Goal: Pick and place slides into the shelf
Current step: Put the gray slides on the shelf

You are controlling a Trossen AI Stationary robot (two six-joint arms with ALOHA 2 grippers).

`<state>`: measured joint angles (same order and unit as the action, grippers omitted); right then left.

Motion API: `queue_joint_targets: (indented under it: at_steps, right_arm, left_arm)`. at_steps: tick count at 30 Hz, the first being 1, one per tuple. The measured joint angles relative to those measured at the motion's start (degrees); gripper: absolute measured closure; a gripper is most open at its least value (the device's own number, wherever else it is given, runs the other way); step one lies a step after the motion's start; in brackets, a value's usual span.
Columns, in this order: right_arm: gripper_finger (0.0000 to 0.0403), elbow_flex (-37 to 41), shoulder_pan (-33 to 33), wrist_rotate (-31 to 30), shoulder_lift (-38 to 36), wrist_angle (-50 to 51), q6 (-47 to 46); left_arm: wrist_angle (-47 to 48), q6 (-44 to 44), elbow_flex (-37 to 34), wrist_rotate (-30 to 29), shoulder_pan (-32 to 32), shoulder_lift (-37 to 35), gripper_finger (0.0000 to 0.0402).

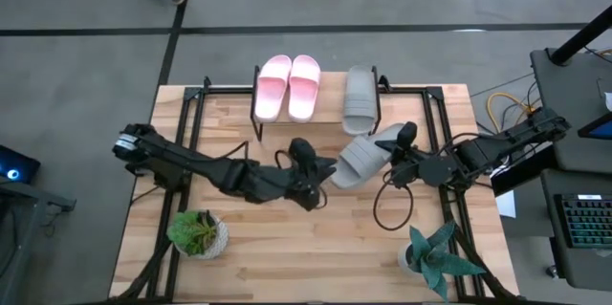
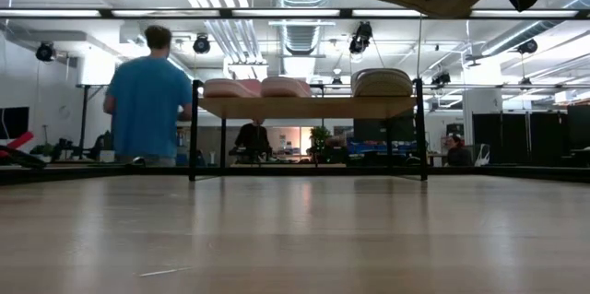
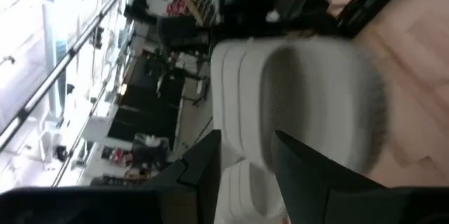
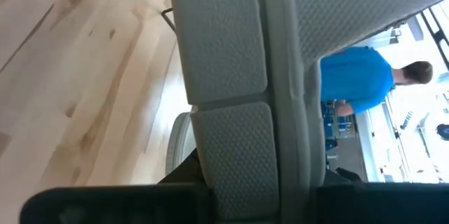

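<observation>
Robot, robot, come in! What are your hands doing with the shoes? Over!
The right hand grips one grey slide in the air, and the left hand is reaching for it. Two pink slides and the other grey slide sit on the shelf. Nothing blocking.

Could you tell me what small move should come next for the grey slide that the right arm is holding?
Probably carry the grey slide, held by the right end effector, toward the shelf, setting it in the free spot beside the other grey slide.
</observation>
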<state>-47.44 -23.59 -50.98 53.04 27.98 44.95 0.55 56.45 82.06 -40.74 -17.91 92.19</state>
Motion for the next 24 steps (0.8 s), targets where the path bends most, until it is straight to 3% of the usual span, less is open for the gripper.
queue_joint_targets:
  at_steps: [11,24]
  right_arm:
    - [0.0354,0.0,0.0,0.6,0.6,-0.3,0.0]
    - [0.0354,0.0,0.1,-0.5,0.7,-2.0,1.8]
  left_arm:
    - [0.1,-2.6,0.3,10.1,5.7,1.8,0.029]
    - [0.5,-3.5,0.4,13.9,5.6,2.3,0.029]
